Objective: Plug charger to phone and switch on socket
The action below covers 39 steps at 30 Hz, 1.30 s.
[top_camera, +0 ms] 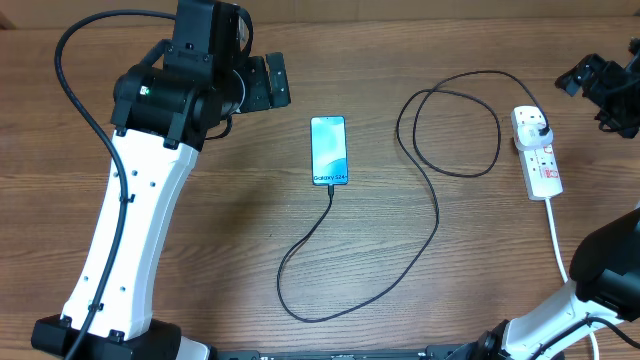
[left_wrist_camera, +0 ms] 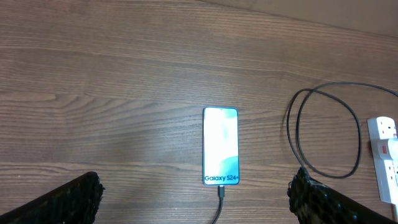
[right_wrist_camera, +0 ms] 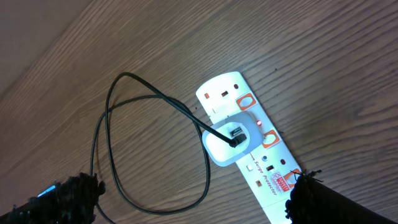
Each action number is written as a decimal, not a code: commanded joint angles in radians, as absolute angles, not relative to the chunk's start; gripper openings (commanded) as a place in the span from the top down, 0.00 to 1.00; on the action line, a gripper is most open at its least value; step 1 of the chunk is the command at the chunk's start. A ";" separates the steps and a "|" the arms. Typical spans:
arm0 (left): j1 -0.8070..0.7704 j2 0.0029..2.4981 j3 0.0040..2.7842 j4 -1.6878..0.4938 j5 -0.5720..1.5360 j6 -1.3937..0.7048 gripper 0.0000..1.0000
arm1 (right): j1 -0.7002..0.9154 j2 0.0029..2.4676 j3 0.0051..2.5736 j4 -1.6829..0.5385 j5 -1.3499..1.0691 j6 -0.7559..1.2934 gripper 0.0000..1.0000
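Observation:
The phone (top_camera: 328, 150) lies flat mid-table, its screen glowing light blue; in the left wrist view the phone (left_wrist_camera: 221, 146) shows dark text at its near end. The charger (top_camera: 436, 215), a thin black cable, has its tip (left_wrist_camera: 221, 191) seated in the phone's near end. The cable loops right to a white adapter (right_wrist_camera: 229, 142) plugged into the socket (right_wrist_camera: 252, 152), a white power strip with red switches. A small red light (right_wrist_camera: 258, 123) glows beside the adapter. My left gripper (left_wrist_camera: 196, 205) hovers open near the phone. My right gripper (right_wrist_camera: 193, 202) hangs open over the socket.
The socket's white cord (top_camera: 556, 235) runs toward the front right. The black cable forms a wide loop (top_camera: 450, 125) between phone and socket, and another loop (top_camera: 300, 300) near the front. The left arm (top_camera: 130, 220) spans the table's left side.

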State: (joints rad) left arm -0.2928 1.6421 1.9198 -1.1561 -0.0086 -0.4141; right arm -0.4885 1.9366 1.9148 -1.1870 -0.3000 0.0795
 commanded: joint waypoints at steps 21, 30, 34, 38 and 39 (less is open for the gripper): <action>-0.289 1.479 1.658 -1.007 -0.194 -0.395 0.01 | -0.483 1.921 1.938 -1.180 -0.308 0.086 0.00; -0.289 1.245 1.252 -0.695 -0.194 -0.309 0.00 | -0.483 1.921 1.938 -1.180 -0.308 0.086 0.00; -0.289 1.142 1.096 -0.561 -0.195 -0.274 0.01 | -0.483 1.921 1.938 -1.180 -0.308 0.086 0.00; -0.288 1.047 0.948 -0.382 -0.195 -0.229 0.01 | -0.483 1.921 1.938 -1.180 -0.308 0.086 0.00; -0.288 1.023 0.908 -0.326 -0.195 -0.214 0.01 | -0.483 1.921 1.938 -1.180 -0.308 0.086 0.00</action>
State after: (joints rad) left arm -0.2928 1.0992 1.0031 -0.4202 -0.1772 -0.2897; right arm -0.4881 1.9366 1.9148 -1.1862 -0.3069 0.0788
